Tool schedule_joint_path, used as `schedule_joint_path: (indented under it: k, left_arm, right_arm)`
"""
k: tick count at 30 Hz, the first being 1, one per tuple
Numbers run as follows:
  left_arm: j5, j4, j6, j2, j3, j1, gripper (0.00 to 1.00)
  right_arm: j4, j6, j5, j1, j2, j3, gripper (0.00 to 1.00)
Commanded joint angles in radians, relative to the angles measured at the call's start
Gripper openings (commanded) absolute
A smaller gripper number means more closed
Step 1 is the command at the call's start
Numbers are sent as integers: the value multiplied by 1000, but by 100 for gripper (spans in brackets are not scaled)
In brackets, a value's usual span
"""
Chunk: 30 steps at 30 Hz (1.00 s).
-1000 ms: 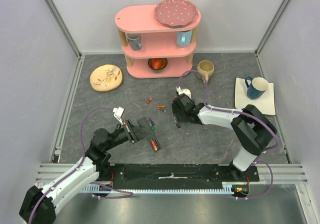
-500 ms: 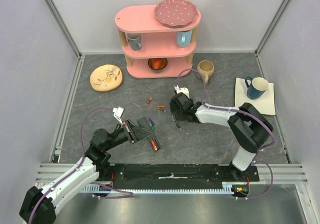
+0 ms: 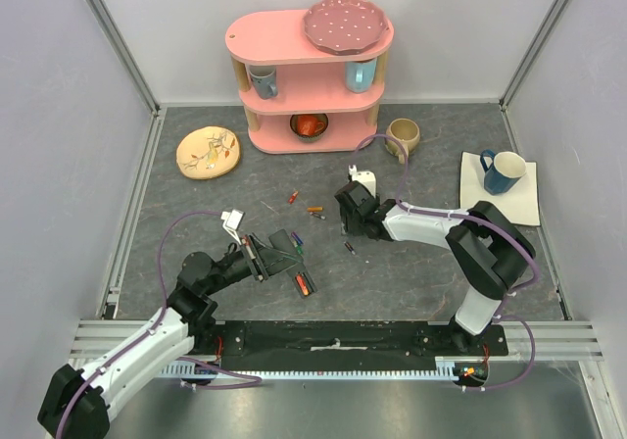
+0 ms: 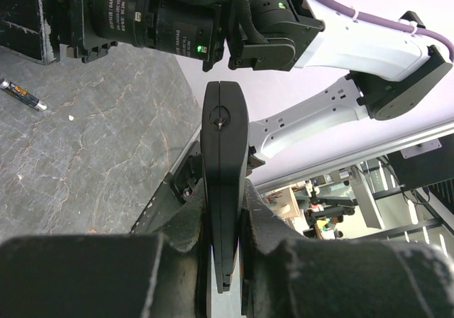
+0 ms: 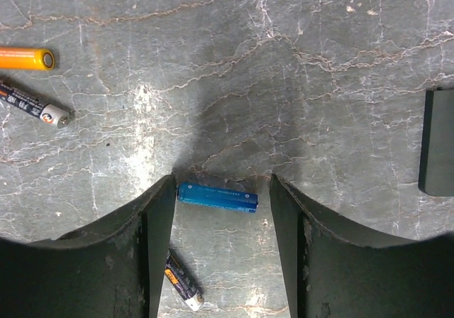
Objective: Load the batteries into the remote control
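Gripping the remote control (image 4: 223, 155) edge-on, tight in the left gripper (image 4: 225, 226). Straddling a blue battery (image 5: 216, 196) on the table (image 5: 340, 84) with the right gripper (image 5: 222, 187), jaws wide, perhaps brushing one end. Nearby, lying loose: an orange battery (image 5: 25, 58), two dark batteries (image 5: 34, 106).

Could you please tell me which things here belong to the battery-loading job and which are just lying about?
Job: remote control in left gripper; blue battery inside open right gripper; orange battery.
Lying about: pink shelf; yellow plate; blue mug; tan mug.
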Motion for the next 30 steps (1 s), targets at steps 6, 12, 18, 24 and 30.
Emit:
schedule_joint_path:
  k: [6,12,18,24,30]
  left_arm:
    - [5,39,27,-42,-20,0,2]
    - [11,40,20,-57,-23,0,2]
    - [10,32,20,-68,-24,0,2]
    - [8,40,20,-63,-21,0,2]
    - [21,54,22,-53,-8,0,2]
  right_arm:
    - [-76,86,11,27,39,-17,56]
    - [-83,115,16,33,36,-22,45]
    - [-84,222,54,32,-54,-54,24]
    - [-81,507,96,-9,-200,-117,13]
    - [-83,707,145,-37,-196,-115,11]
